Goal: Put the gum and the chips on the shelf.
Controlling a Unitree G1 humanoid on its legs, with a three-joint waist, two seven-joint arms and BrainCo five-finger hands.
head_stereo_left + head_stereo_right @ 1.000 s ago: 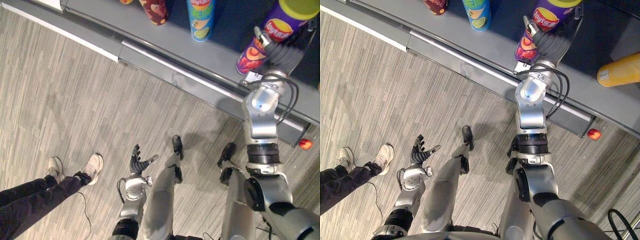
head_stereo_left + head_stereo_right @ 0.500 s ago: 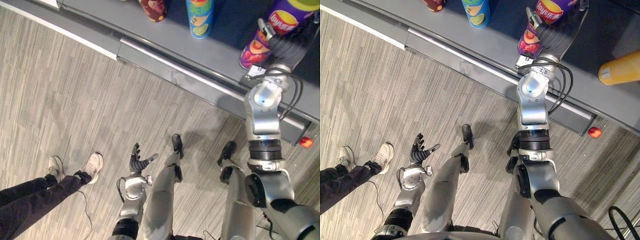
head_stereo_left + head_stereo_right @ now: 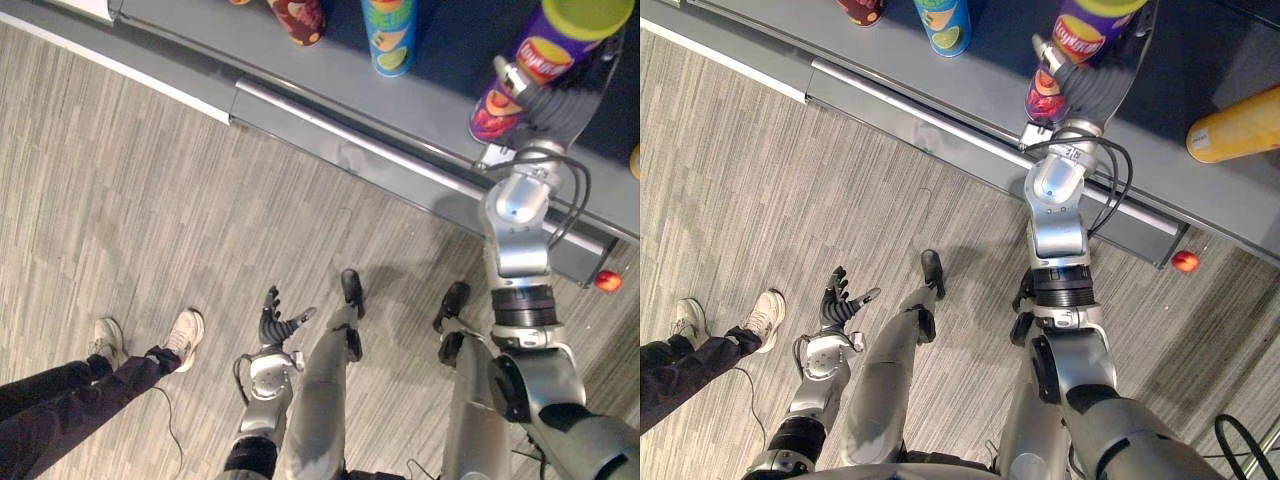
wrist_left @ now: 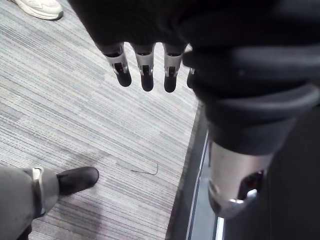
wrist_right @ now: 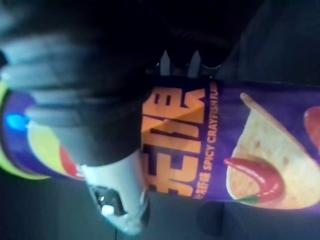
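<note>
I have the purple chips can [image 5: 240, 145] in my right hand [image 3: 558, 102]. The fingers [image 5: 191, 59] and thumb are curled around its middle, so the grip looks tight. The can leans a bit, with its yellow-green lid up and away from me and its bottom end low over the grey shelf [image 3: 330, 80]. I cannot tell if the bottom is touching the shelf or just above it.

To do this step well, I think I should tip the can straight first. Then I should lower it slowly until the bottom sits flat. I should only let go when it stands by itself. If I let go while it leans, it could fall over and roll. I also want to stay away from the front edge of the shelf. The blue and green can [image 3: 392, 35] and the dark red can [image 3: 297, 18] stand well off to the left, so there is room.

My right arm reaches far out and up to the shelf, almost straight. My left hand [image 3: 278, 322] hangs low over the floor with its fingers [image 4: 146, 75] straight and spread, holding nothing.
</note>
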